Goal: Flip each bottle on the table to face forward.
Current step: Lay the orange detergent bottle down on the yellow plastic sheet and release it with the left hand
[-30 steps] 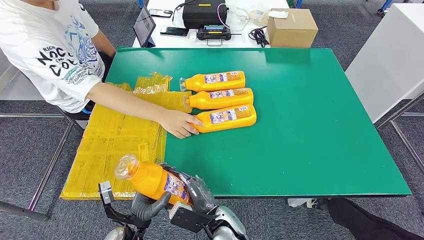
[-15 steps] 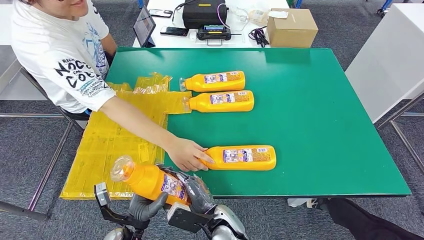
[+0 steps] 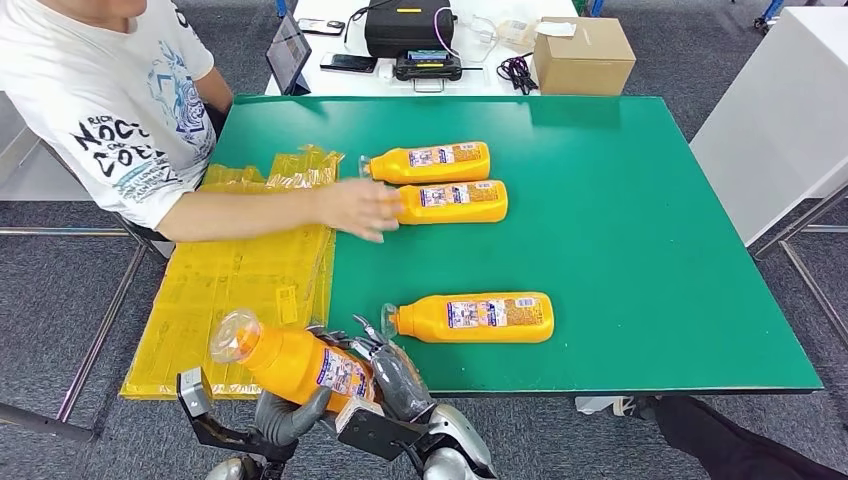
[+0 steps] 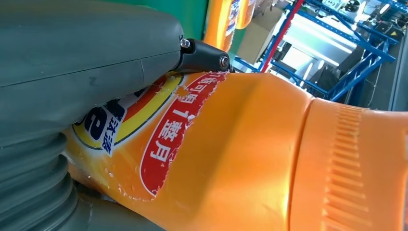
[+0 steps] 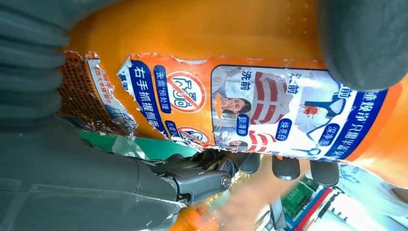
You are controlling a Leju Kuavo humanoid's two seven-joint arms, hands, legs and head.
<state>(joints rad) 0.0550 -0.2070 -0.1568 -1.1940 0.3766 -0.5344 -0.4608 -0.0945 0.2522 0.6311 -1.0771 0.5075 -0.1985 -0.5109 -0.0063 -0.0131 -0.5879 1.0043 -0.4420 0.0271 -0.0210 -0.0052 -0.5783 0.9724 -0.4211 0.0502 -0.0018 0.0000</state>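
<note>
My left hand holds one orange bottle (image 3: 296,361) above the table's near edge, its clear cap toward the left. My left hand (image 3: 289,414) grips it from beneath and my right hand (image 3: 396,381) is letting go of its base end. The left wrist view shows the orange bottle (image 4: 250,159) and its red front label under my left hand (image 4: 86,62). In the right wrist view, fingers (image 5: 284,167) of my right hand (image 5: 86,159) open around the bottle's blue back label (image 5: 250,110). Three more orange bottles lie flat on the green table (image 3: 650,220), caps to the left: far (image 3: 430,162), middle (image 3: 452,201), near (image 3: 472,317).
A seated person reaches in from the left; their hand (image 3: 357,208) is at the middle bottle's cap. Yellow plastic sheets (image 3: 235,280) cover the table's left edge. A cardboard box (image 3: 583,55) and electronics (image 3: 408,30) sit on a white table behind.
The person slid the third bottle to the table's near edge, let it go, and drew their hand back to the middle bottle. The bottle in my left hand has shifted slightly left.
</note>
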